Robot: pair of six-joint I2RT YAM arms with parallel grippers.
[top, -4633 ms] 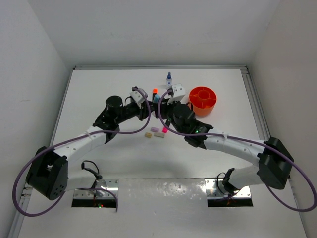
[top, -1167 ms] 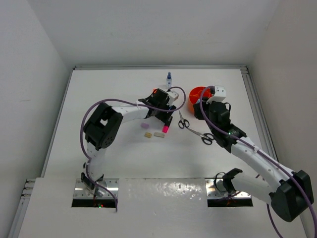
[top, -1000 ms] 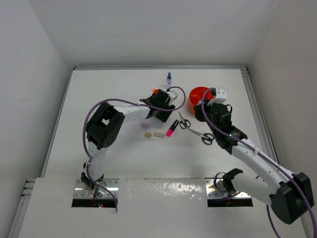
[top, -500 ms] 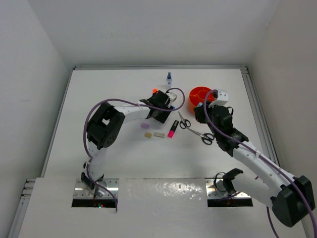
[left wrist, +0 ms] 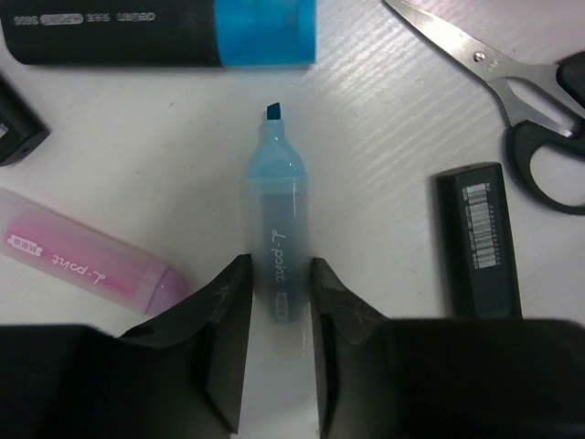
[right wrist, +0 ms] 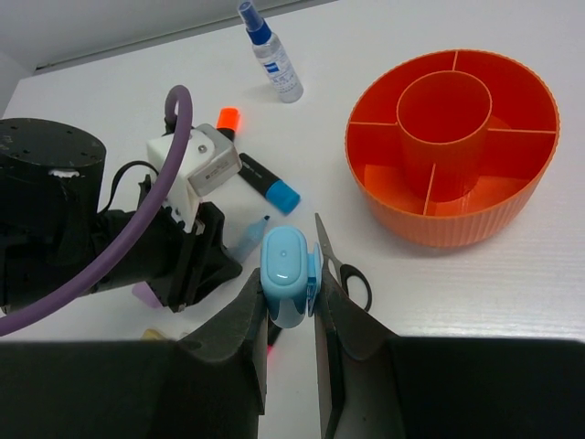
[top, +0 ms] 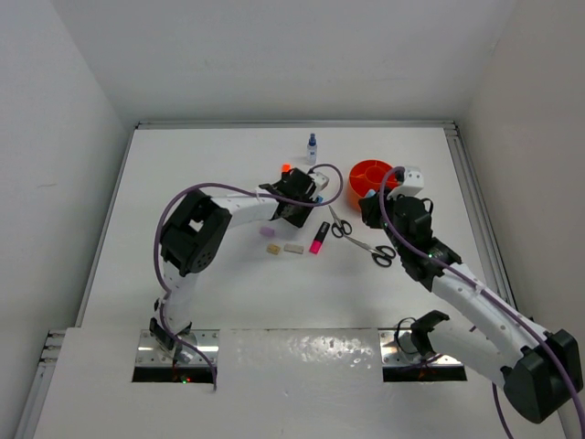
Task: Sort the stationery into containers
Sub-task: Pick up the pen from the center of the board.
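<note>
Two hands are busy at once. My left hand point(left wrist: 277, 263) is sitting low on the table point(left wrist: 384, 155), its fingers straddling the barrel of an uncapped blue highlighter point(left wrist: 275, 197) that is lying flat among the other markers. The jaws are standing narrow, right at its sides, but I cannot tell whether they are actually pinching it. Straddling the barrel behind the tip should give a square hold, clear of the scissors point(left wrist: 498, 78) and the pink marker point(left wrist: 87, 261) lying close by.

My right hand point(right wrist: 289, 297) is clamping a small light-blue piece point(right wrist: 285, 261) upright between narrow jaws, near the orange tub point(right wrist: 457, 224) but not over it. Whether it is an eraser or a cap, I am not sure. I am judging one of the tub's outer compartments as its destination, and holding it raised should let it clear the rim.
</note>
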